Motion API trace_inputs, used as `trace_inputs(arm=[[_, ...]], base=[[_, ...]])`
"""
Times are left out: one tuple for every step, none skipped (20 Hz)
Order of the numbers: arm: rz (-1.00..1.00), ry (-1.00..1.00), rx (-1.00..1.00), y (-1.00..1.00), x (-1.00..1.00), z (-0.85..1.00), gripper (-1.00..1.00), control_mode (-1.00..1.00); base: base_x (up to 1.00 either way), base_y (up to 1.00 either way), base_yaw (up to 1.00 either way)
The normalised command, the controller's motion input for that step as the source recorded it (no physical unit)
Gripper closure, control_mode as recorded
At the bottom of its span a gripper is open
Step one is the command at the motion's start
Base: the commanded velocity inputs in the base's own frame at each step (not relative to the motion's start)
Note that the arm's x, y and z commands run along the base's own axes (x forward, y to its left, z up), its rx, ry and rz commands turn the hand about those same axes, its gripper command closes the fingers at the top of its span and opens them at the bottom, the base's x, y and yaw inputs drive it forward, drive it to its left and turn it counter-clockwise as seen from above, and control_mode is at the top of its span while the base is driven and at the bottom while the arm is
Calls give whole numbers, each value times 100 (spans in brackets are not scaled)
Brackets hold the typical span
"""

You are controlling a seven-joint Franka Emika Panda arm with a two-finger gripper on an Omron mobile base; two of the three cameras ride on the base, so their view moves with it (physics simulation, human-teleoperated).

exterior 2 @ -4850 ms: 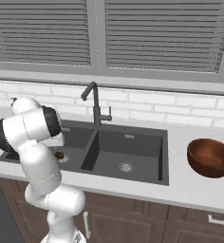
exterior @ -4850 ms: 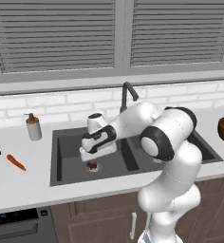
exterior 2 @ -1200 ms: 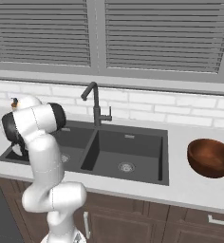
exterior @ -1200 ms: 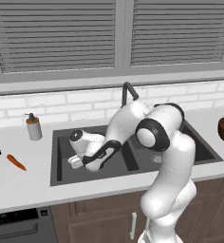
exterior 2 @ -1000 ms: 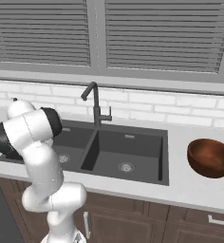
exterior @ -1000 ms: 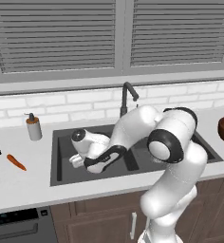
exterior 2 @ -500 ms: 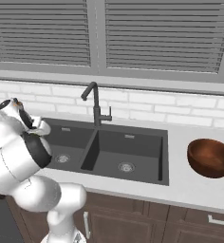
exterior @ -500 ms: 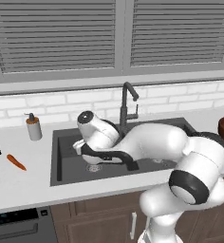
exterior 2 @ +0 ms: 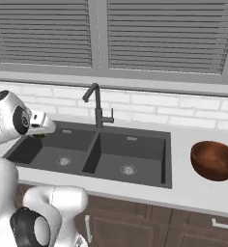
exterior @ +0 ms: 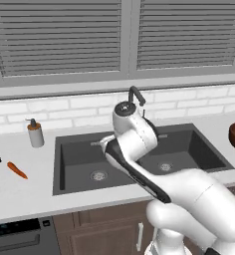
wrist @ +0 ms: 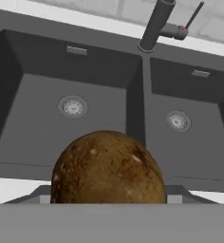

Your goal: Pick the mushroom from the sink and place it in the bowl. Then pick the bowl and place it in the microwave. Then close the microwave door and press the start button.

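Simulated kitchen, mid-task: a small brown rounded mushroom (wrist: 108,168) w/ pale flecks sits right at the camera end of the robot's hand, held between the fingers (wrist: 172,191), whose dark tips show at either side of it, set fairly wide around the cap. It hangs above the dark grey rectangular double-basin sink (wrist: 33,102), over the left basin, clear of the basin floor. In the right base view the hand (exterior 2: 38,123) sits over the sink's left end, a dark speck under it that is prob. the mushroom, too small to be sure. The round reddish-brown wood-coloured bowl (exterior 2: 214,160) waits on the pale desk (exterior 2: 193,190) well apart, past the sink's right edge; its rim also peeks in at the right of the left base view. Judgement: the mushroom looks light, rounded and smooth-skinned, so apt to roll or squirt out of a 2-point pinch; likely soft too, so a hard squeeze may bruise it. Best hold is across the widest part of the cap, fingers square to it, as now.
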Motion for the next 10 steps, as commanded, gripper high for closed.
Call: trace_inputs(arm=[[0, -14, 7, -100, -81, 34, 100, -100], [0, -11, 7, -100, -85, 31, 100, -100], [0, -8, 4, -100, -77, 24, 100, -100], [-4, -3, 7, -100, -63, 17, 100, -100], [-7, 0, 6, -100, -58, 15, 100, -100], [-12, 0, 5, -100, -44, 21, 100, -100], [-15, 0, 3, -100, -35, 22, 100, -100], [-16, 0, 1, -100, -33, 25, 100, -100], [-21, 0, 1, -100, -15, 34, 100, -100], [-24, 0, 5, -100, -6, 34, 100, -100]], base=[[0, 0, 0], [0, 0, 0], [0, 0, 0], [0, 0, 0], [0, 0, 0], [0, 0, 0], [0, 0, 0], [0, 0, 0], [0, 0, 0], [0, 0, 0]])
